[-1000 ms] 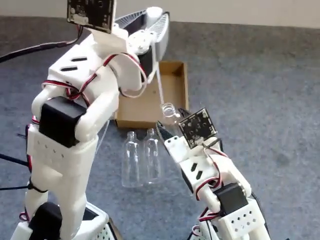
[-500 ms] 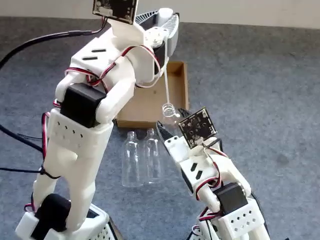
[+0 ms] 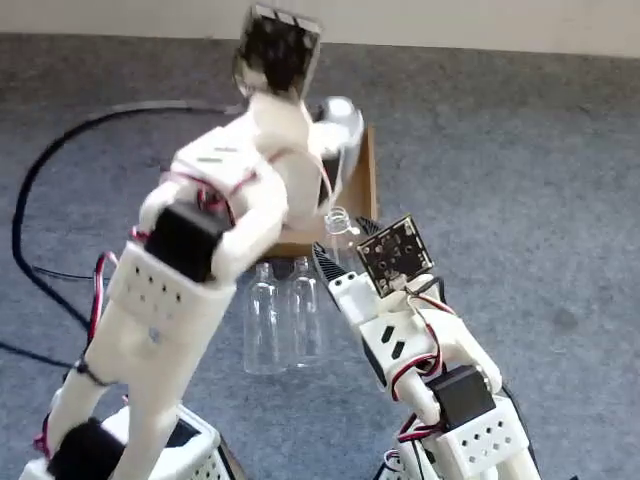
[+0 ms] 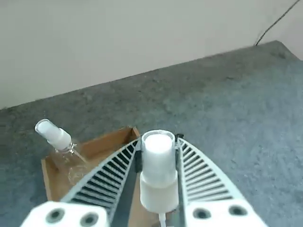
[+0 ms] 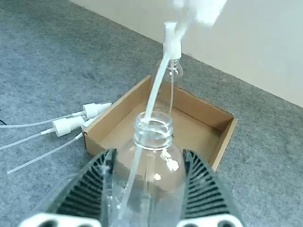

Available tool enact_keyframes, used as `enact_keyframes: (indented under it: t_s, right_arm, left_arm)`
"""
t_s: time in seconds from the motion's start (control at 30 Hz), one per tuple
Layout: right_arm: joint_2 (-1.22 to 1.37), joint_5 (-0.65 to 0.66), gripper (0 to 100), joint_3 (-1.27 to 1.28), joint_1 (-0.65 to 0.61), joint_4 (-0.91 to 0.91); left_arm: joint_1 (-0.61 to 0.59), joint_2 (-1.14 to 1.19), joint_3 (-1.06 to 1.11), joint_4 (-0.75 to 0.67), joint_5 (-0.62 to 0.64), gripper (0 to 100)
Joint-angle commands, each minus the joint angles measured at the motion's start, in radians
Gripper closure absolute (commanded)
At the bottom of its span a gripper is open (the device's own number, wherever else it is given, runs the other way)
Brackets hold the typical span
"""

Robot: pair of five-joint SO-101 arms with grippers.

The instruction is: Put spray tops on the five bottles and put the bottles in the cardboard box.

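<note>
The right gripper (image 5: 149,158) is clamped on a clear bottle (image 5: 152,165), one ribbed jaw on each side of its body, with the open neck standing just clear of the fingertips. A thin dip tube (image 5: 158,80) runs down through that neck into the bottle. Right above it, the left gripper (image 4: 158,141) pinches the white spray top (image 4: 158,170) between its jaws, head outward and tube hanging toward the bottle.

Just beside the right gripper, on the left arm's side, two uncapped bottles (image 3: 265,315) lie side by side on the grey carpet (image 3: 520,150).

Just beyond the held bottle sits the cardboard box (image 5: 222,124), open and shallow, with a capped bottle (image 5: 173,66) at its far corner. Next to the box's outer wall, loose spray tops (image 5: 75,120) lie on the carpet with their tubes trailing away from it.

Farther out, a black cable (image 3: 60,160) curves over the carpet. The carpet ends at a pale, plain wall (image 4: 118,42).
</note>
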Motion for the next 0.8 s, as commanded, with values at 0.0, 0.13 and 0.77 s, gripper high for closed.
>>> enact_keyframes:
  t_s: [0.0, 0.13, 0.77]
  right_arm:
    - [-0.019, -0.012, 99.5, -0.010, -0.007, -0.028]
    - [-0.019, -0.006, 99.5, -0.015, -0.007, -0.025]
    - [-0.021, -0.127, 99.5, -0.013, -0.007, -0.108]
  left_arm:
    - [0.036, -0.176, 0.148, -0.035, 0.003, 97]
    - [0.036, -0.231, 0.280, -0.058, 0.003, 97]
    - [0.077, -0.358, 0.369, 0.006, 0.003, 84]
